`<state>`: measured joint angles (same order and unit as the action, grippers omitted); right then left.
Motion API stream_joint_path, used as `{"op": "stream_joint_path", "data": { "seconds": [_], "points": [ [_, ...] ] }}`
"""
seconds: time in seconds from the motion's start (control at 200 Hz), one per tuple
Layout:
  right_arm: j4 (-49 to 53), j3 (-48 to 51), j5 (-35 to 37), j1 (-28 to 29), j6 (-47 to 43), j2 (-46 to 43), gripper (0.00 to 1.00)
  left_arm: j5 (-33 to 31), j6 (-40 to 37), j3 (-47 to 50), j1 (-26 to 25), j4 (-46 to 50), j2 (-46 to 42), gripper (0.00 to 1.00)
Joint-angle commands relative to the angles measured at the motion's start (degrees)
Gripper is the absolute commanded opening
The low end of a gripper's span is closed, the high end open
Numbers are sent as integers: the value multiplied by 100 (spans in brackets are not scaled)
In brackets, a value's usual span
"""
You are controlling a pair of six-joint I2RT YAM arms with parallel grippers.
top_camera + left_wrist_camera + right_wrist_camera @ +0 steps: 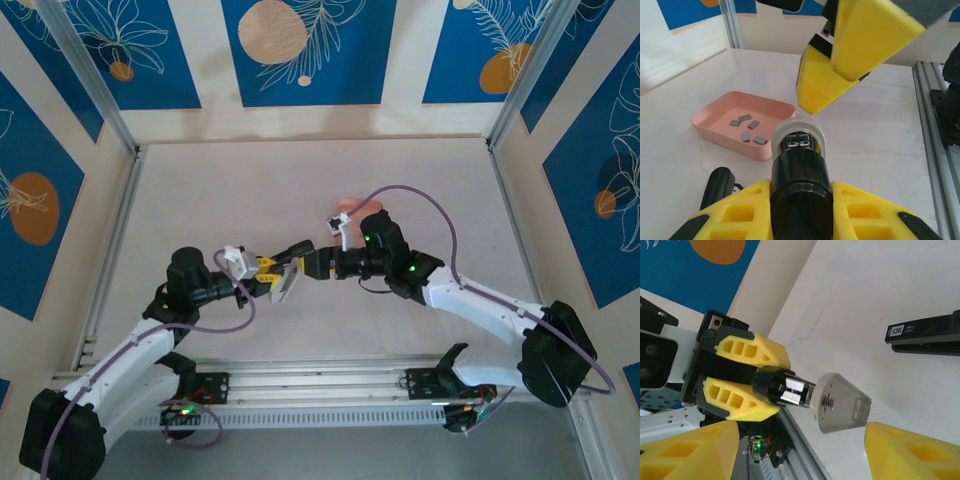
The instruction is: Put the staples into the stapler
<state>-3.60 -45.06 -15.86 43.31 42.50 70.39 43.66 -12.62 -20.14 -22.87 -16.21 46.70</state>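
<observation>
Left gripper (781, 385) jaws clamp the stapler (840, 402), right gripper (802, 435) jaws stand apart; a careless nudge could twist it loose.

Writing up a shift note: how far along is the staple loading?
Done: the left claw is shut on the stapler, holding it up. In hand: the right claw hangs open and empty, facing the stapler. Left: the staples, five strips, lie in the pink tray; none is picked up, and I see none going in.
</observation>
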Motion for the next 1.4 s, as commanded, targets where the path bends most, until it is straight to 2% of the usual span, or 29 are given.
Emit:
{"op": "stream_joint_path", "data": {
  "seconds": [0.0,0.385,0.575,0.785,0.955,1.025,1.105,1.165,1.271,1.396],
  "points": [
    [391,-242,-202,-7,197,286,67,302,-371,-183,-94,-221,-18,2],
    [570,-186,164,-46,483,909,58,371,-430,-152,-165,-389,-91,1],
    [628,122,408,-79,707,1118,54,452,52,-196,-182,-907,-55,0],
    [65,771,622,-34,1070,1081,53,538,488,-312,-191,-1300,-15,0],
    [263,876,907,55,1093,1048,50,682,792,-524,-191,-1466,78,0],
    [-118,1036,718,53,1094,922,45,710,878,-541,-191,-1640,174,0],
    [-881,1224,272,64,1067,767,45,731,834,-502,-193,-1734,281,0],
    [-1065,1214,-5,77,1008,690,45,745,833,-451,-196,-1848,335,0],
    [-1053,1104,-269,133,888,543,42,715,845,-379,-237,-1970,356,0],
    [-721,974,-268,176,815,399,38,601,814,-359,-308,-1974,372,0]
  ]
}}
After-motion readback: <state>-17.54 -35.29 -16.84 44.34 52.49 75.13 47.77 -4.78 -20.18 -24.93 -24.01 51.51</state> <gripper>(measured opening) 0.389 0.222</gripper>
